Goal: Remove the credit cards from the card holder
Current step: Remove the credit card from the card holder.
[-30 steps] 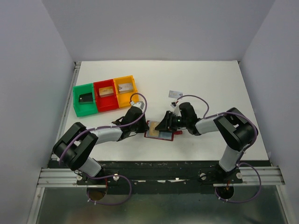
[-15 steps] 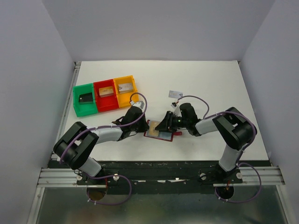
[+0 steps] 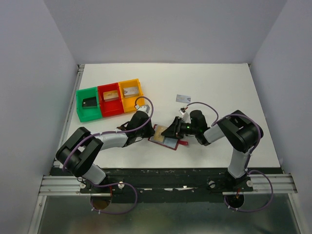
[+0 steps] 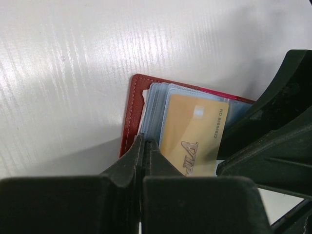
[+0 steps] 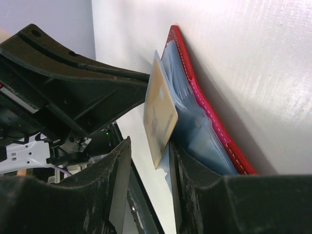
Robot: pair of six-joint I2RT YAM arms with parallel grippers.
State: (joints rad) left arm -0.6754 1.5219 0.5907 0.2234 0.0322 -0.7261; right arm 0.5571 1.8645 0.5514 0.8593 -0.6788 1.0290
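The dark red card holder (image 3: 157, 128) lies open on the table between my two grippers, its light blue lining up. In the left wrist view, my left gripper (image 4: 145, 141) is shut on the card holder's (image 4: 129, 114) left edge and blue sleeves. A gold-tan credit card (image 4: 192, 134) sticks partly out of a sleeve. In the right wrist view this credit card (image 5: 158, 114) stands between the fingers of my right gripper (image 5: 148, 151), which is open with gaps on both sides. The card holder's red cover (image 5: 204, 102) lies behind it.
Green (image 3: 81, 110), red (image 3: 110, 110) and orange (image 3: 139, 89) bins stand in a row at the back left, each with a card in it. A small pale card (image 3: 182, 98) lies on the table behind the right gripper. The table's near edge is close below the card holder.
The card holder has turned slightly, its right end now lower and its left end further left. The right arm's elbow has shifted left and toward the back. The left arm has hardly moved.
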